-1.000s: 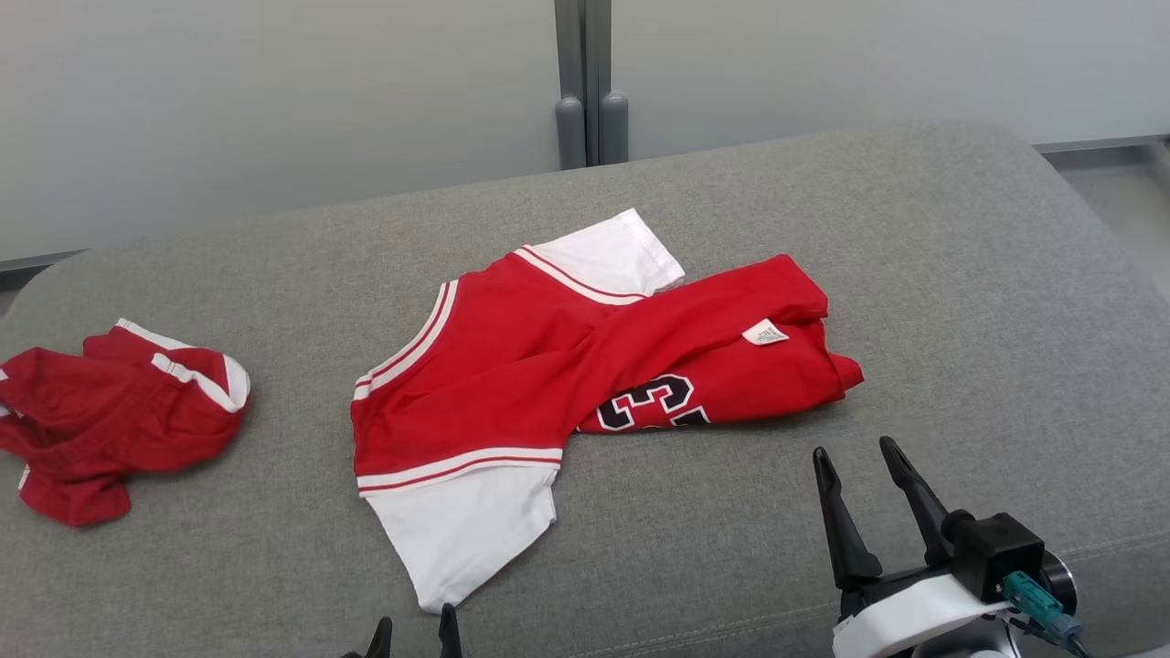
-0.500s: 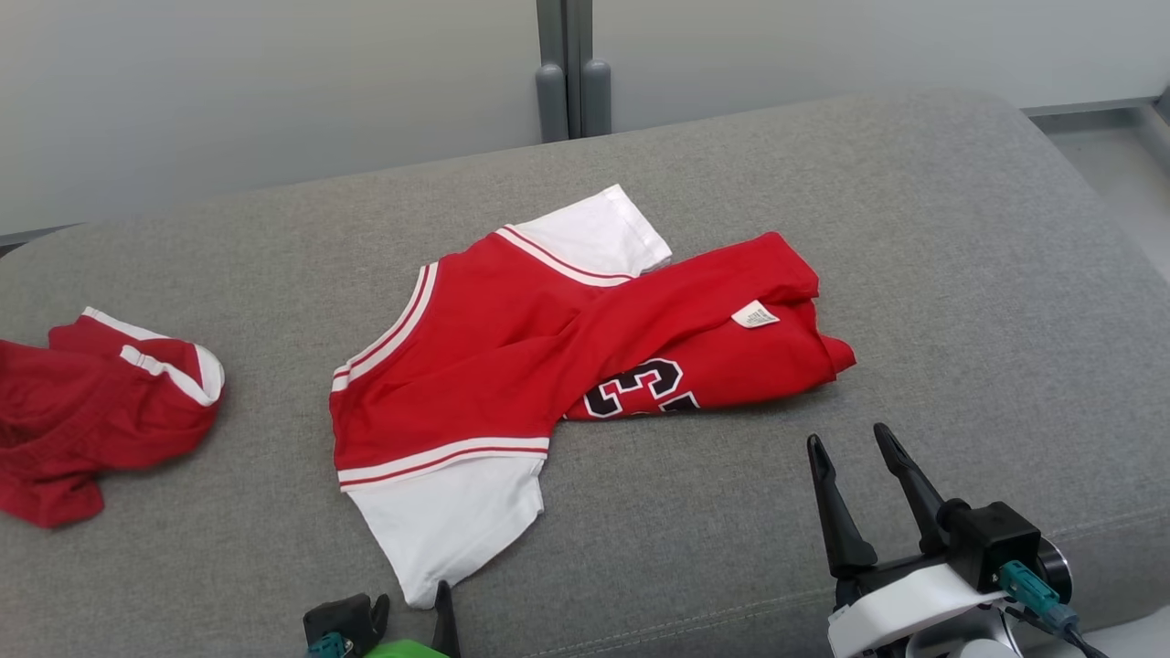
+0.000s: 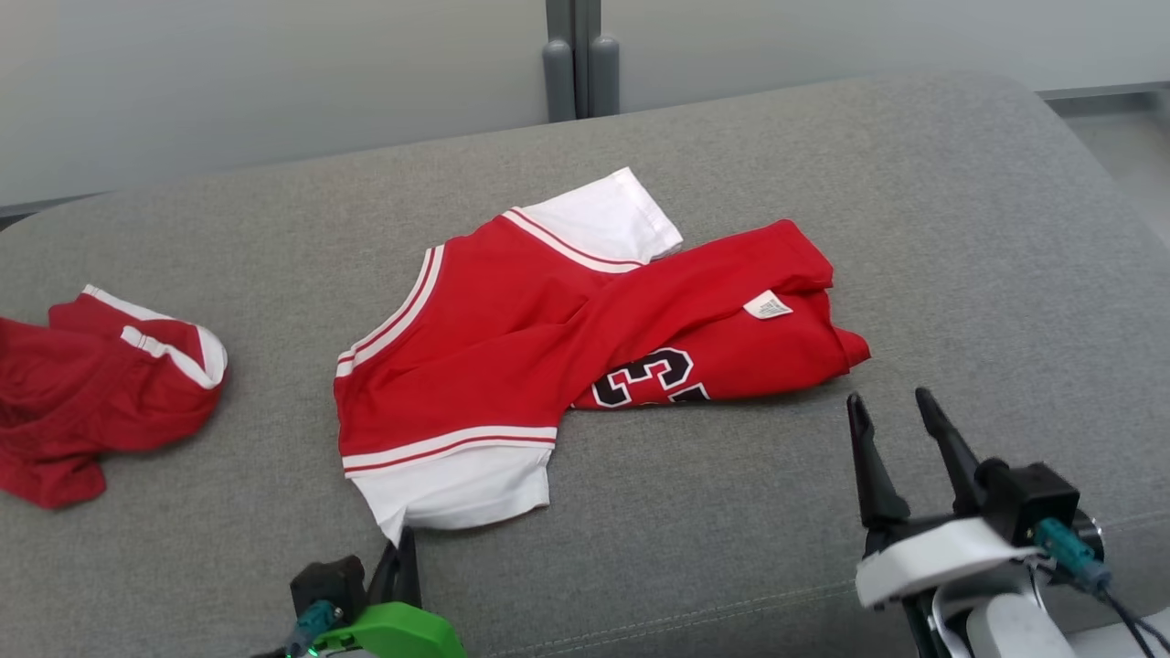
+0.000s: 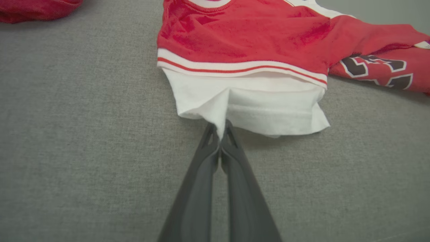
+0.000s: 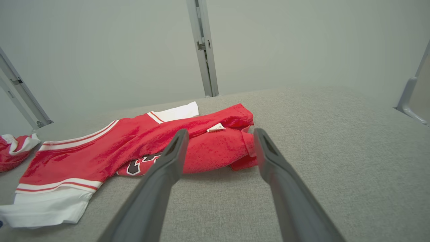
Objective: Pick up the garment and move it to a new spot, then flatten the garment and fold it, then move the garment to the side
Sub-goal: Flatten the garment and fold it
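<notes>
Garment [image 3: 512,352] crosswise, collar [image 3: 393,317] leftward

A grey upholstered cushion [image 3: 914,210] spans the scene, with a stitched seam running along its near edge. At the cushion's far left lies a crumpled red cloth [image 3: 101,393] with white trim, bunched in folds. Behind the cushion stands a pale grey wall [image 3: 228,82], split by a grey double post [image 3: 576,55] at the cushion's back edge.
</notes>
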